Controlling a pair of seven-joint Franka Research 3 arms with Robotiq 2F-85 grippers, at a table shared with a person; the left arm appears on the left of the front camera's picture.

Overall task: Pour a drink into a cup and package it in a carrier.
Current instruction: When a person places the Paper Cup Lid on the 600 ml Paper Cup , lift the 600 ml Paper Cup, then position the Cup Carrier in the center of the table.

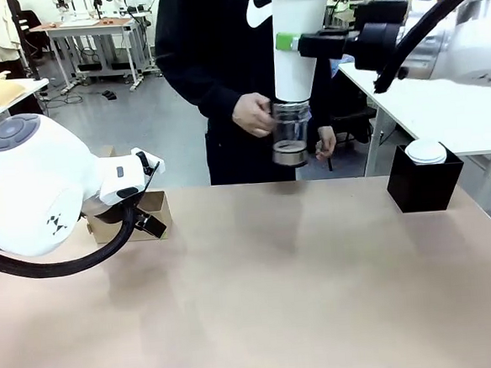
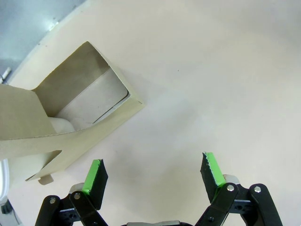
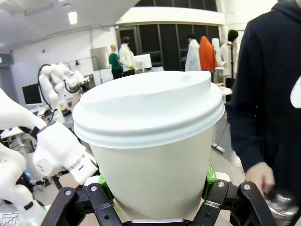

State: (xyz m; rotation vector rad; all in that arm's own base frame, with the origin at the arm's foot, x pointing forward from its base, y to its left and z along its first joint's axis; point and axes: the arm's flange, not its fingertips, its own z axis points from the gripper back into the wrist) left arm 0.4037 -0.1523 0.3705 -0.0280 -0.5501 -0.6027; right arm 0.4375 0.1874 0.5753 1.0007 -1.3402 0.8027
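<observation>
- Right gripper [image 3: 157, 179]: jaws closed on the body of the cup [image 1: 299, 37], with 1 green pad on each side of the wall. The cup is upright with its white lid [image 3: 148, 110] seated. It is held high over the far edge of the bench [image 1: 279, 299], clear of everything on it. Judged reason: an upright, lifted hold keeps the contents off the lid seam while the cup travels.
- The lid is on, so the pour looks done. Packaging is the step left.
- Person's hand [image 1: 253, 114] holds the press pot [image 1: 291, 134] just below the cup's base, beyond the far edge. The glass looks clear, and I cannot tell whether any dark drink is left in it. I also cannot tell whether the pot touches the cup.
- Carrier [image 2: 94, 94]: on the bench near the left edge, toward the far side. 1 pocket opens upward under the left wrist camera, ready to take a cup.
- Left gripper [image 2: 153, 174]: jaws wide, nothing between them, over bare bench just beside the carrier. It is probably placed there to steady the cardboard.
- Black box [image 1: 423, 187]: far right corner, with a spare lid [image 1: 426, 151] on top, well apart from the carrier.
- Next move, as judged: the cup must cross from right to left and come straight down into a pocket. Risks are tilting the cup or catching the pocket edge, since light cardboard may slide.
</observation>
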